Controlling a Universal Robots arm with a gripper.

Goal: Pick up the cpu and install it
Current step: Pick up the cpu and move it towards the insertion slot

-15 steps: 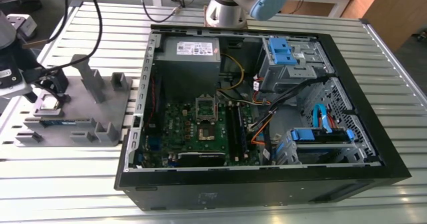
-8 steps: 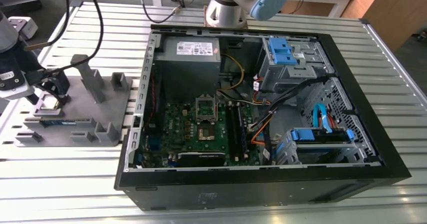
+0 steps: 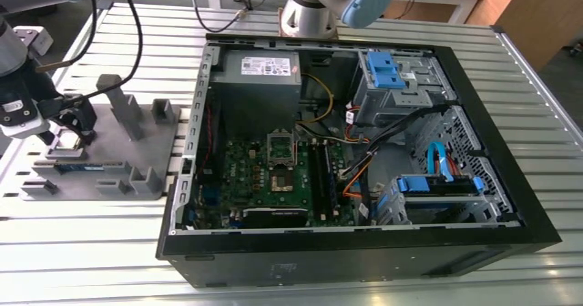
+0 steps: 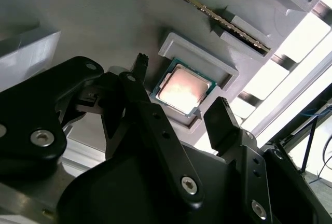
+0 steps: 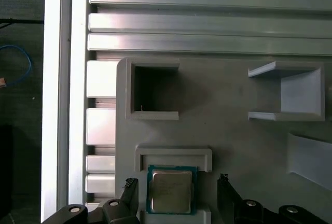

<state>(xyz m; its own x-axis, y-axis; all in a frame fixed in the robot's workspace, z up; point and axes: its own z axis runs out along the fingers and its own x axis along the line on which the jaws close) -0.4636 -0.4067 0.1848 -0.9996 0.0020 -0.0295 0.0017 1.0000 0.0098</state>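
Observation:
The cpu (image 5: 170,190), a small square chip with a silvery top and a dark rim, lies flat in a shallow grey holder (image 5: 174,155) on the grey fixture plate (image 3: 119,152). It reflects light in the second wrist view (image 4: 184,87). My gripper (image 5: 177,182) hangs just above it, open, with one black finger on each side of the chip and a gap between each finger and the chip. The same straddling shows in the second wrist view (image 4: 180,88). In the exterior view the gripper (image 3: 67,135) is at the left end of the fixture plate.
An open black computer case (image 3: 510,203) lies to the exterior view's right, with a green motherboard and its bare socket (image 3: 280,176) inside. A long green memory stick (image 3: 87,166) stands in the fixture beside the gripper. Grey posts (image 3: 123,104) rise from the plate.

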